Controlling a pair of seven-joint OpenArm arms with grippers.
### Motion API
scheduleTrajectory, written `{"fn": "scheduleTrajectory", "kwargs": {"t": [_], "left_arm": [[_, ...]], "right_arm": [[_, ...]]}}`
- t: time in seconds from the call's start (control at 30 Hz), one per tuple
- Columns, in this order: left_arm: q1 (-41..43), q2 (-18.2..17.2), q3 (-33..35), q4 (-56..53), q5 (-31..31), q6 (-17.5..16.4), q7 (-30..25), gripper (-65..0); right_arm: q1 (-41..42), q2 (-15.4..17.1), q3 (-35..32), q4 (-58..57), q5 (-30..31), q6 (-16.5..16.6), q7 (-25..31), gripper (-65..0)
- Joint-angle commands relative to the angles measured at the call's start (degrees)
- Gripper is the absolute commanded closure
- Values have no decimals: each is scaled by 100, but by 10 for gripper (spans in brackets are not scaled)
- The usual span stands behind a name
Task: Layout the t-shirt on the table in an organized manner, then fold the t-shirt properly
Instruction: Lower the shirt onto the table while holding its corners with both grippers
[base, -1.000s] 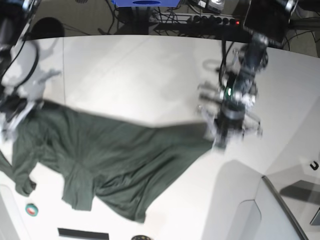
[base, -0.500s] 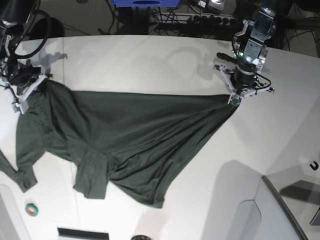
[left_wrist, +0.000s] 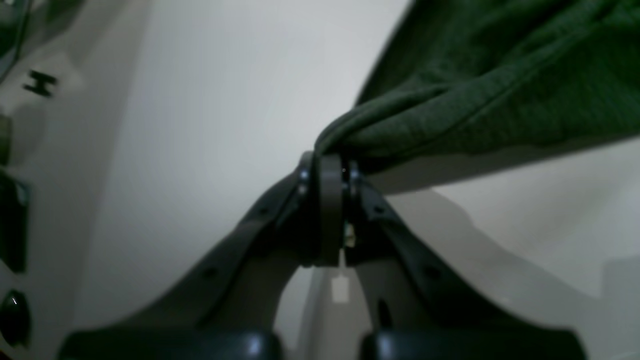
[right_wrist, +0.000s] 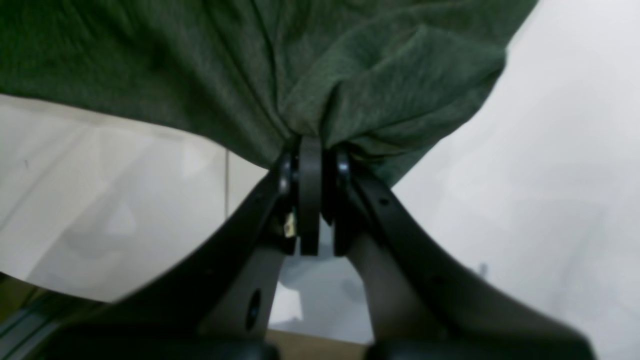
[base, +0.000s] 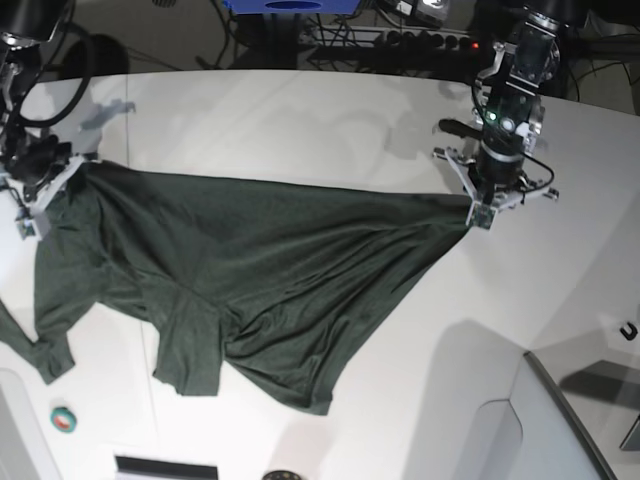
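The dark green t-shirt (base: 250, 270) is stretched across the white table (base: 300, 120) between my two grippers. On the base view's right, my left gripper (base: 478, 212) is shut on a bunched corner of the t-shirt (left_wrist: 450, 100); the pinched fold shows at my left gripper (left_wrist: 330, 162). At the far left edge, my right gripper (base: 55, 180) is shut on the other corner, and the cloth (right_wrist: 250, 75) bulges above my right gripper (right_wrist: 311, 145). One sleeve (base: 188, 350) and the lower hem lie crumpled toward the front.
A grey angled panel (base: 570, 420) stands at the front right corner. A small teal and red object (base: 63, 419) lies near the front left, beside a dark strip (base: 165, 467). Cables and a power strip (base: 430, 42) run behind the table's far edge.
Both grippers have carried the t-shirt farther back and apart, pulling its top edge taut. The cloth now spreads wider and flatter than a second ago.
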Motion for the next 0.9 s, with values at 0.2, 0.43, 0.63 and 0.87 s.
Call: {"fn": "scheduleTrajectory", "kwargs": {"t": [0.2, 0.43, 0.63, 0.87], "left_arm": [[213, -78, -49, 28, 49, 70, -66, 0], [248, -87, -58, 28, 49, 70, -66, 0], [257, -96, -58, 28, 49, 70, -66, 0], [336, -87, -67, 28, 49, 70, -66, 0]], "right_arm": [[-365, -275, 269, -264, 61, 2, 260, -2], [-373, -415, 840, -299, 61, 2, 295, -236], [-470, -556, 1544, 202, 96, 2, 330, -378], [-479, -785, 2326, 1617, 61, 2, 620, -380]]}}
